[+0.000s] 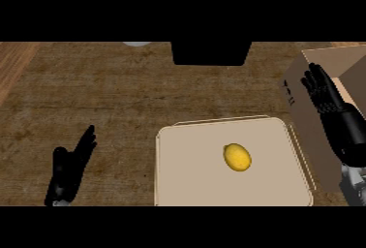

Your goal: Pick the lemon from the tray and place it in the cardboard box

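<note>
Lemon (pixel 237 157) lying on the beige tray (pixel 187 186), near centre. Cardboard box (pixel 298 72) at right, with the right hand (pixel 323 93) overlapping it, fingers straight. Left hand (pixel 70 169) rests open, near left.

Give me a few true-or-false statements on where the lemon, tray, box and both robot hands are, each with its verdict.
1. The lemon lies on the tray. True.
2. The right robot hand holds the lemon. False: it is open with straight fingers, up by the cardboard box, well apart from the lemon.
3. The cardboard box stands to the right of the tray. True.
4. The left robot hand grips the tray's edge. False: it is open over the bare counter, left of the tray and not touching it.
</note>
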### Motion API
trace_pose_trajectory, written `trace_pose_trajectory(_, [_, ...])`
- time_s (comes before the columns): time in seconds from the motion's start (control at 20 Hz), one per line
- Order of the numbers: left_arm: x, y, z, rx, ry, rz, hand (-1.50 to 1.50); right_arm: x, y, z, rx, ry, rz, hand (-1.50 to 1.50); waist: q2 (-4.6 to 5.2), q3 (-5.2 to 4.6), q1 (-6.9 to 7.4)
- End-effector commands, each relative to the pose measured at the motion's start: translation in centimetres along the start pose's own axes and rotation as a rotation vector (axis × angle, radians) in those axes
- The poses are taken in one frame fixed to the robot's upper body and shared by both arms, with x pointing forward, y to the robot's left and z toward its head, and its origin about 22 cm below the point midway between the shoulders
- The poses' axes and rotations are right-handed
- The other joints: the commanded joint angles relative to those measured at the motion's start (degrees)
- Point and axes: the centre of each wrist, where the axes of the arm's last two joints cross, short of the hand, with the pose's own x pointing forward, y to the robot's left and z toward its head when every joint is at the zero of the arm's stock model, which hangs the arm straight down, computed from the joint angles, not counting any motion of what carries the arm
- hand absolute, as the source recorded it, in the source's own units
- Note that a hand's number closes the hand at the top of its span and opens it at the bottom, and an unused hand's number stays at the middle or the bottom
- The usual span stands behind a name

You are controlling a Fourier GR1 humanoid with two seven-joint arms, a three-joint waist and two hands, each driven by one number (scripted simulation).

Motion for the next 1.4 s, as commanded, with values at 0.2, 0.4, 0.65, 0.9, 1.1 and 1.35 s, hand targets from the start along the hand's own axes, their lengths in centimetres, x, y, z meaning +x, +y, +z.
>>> trace_pose_trajectory(0.2, [6.3, 3.9, -1.6, 0.008, -0.254, 0.121, 0.00, 0.2, 1.4, -2.4, 0.414, 0.030, -0.134, -1.50, 0.56, -0.81, 0.15])
trace_pose_trajectory(0.4, [6.5, 5.1, -0.8, -0.047, -0.250, 0.211, 0.00, -1.6, 1.5, -1.9, 0.063, -0.201, -0.007, -1.50, 0.36, -0.72, -0.86])
trace_pose_trajectory(0.65, [5.5, 6.9, -0.5, -0.044, -0.238, 0.215, 0.00, -1.2, 0.9, -0.6, 0.292, -0.427, -0.029, -1.50, 0.22, -0.79, -1.49])
trace_pose_trajectory(0.9, [6.2, 7.0, 0.0, -0.032, -0.242, 0.221, 0.00, 1.5, -1.0, -0.4, 0.509, -0.311, 0.323, -1.50, -0.16, -0.91, -1.50])
trace_pose_trajectory(1.1, [7.1, 6.8, -0.7, -0.041, -0.228, 0.220, 0.00, 4.9, -1.7, -1.8, 0.603, -0.219, 0.686, -1.50, -0.14, -1.06, -1.43])
trace_pose_trajectory(1.35, [7.5, 6.6, -1.0, -0.043, -0.245, 0.215, 0.00, 7.5, 2.5, -1.0, 0.712, -0.103, 0.904, -1.50, -0.04, -1.05, -1.70])
